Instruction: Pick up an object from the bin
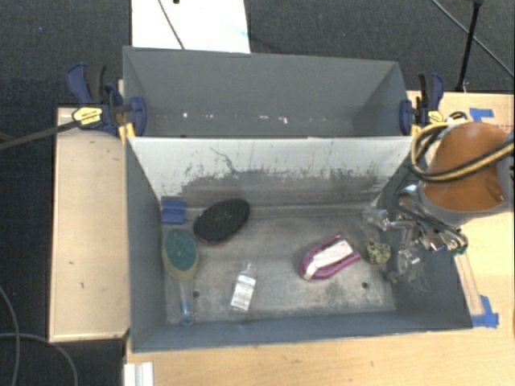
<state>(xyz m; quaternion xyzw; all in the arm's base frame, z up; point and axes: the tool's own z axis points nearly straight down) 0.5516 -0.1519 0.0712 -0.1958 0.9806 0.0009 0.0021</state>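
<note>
My gripper (400,241) is low in the bin's right end, close to the right wall. A small olive-yellow lump (376,252) lies right against its left side on the floor; whether it is gripped I cannot make out. Just left of that lies a purple and white oblong object (327,258), tilted up to the right, apart from the gripper.
Further left are a small clear packet (243,290), a black oval brush head (221,219), a green-topped brush with a clear handle (179,254) and a small blue block (172,211) by the left wall. The arm's orange cover hangs over the right rim.
</note>
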